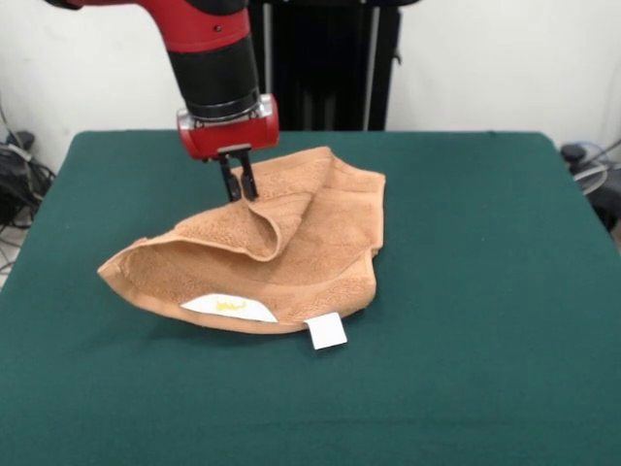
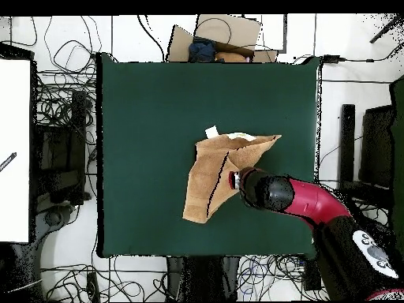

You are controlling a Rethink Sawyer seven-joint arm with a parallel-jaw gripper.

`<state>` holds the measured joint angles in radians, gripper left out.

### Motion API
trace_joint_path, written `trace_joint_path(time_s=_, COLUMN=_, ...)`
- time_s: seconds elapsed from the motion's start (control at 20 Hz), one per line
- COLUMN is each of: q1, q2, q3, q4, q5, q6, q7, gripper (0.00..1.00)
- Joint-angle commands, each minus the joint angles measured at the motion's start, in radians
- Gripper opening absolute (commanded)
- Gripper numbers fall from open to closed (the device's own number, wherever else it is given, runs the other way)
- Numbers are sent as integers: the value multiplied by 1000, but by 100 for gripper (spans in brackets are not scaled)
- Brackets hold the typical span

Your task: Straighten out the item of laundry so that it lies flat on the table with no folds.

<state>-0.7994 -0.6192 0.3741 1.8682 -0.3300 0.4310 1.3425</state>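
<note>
in the front view, going from the left, the dark green table (image 1: pixel 116 408) lies bare up to the towel's leftmost corner, where the orange-tan towel (image 1: pixel 291 262) bulges up in a hollow fold, its lower edge on the cloth and its upper layer arched over a shadowed gap. along that near edge a white tag with a yellow mark (image 1: pixel 229 307) lies flat against the terry, and just to its right a plain white tag (image 1: pixel 327 331) sticks out onto the green. above the fold, the red and black arm (image 1: pixel 209 58) comes down from the top, and its gripper (image 1: pixel 240 184) has its two dark fingers drawn close together, pinching a raised ridge of the towel near its far edge. right of the gripper the towel spreads in a flatter, doubled layer with a woven border band running down its right side, then the table runs bare to its right edge. from overhead, the towel (image 2: pixel 213 177) sits a little right of the table's middle, crumpled, with the gripper (image 2: pixel 235 180) over its right part and the arm reaching in from the lower right.
</note>
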Motion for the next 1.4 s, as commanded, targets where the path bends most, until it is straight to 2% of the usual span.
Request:
trace_joint_path(time_s=0.05, q1=6, q2=15, q3=22, q4=58, q5=9, q6=4, q7=107, gripper=0)
trace_joint_path(time_s=1.4, q1=11, q2=17, q3=12, q4=47, q5=12, q6=9, q7=115, gripper=0)
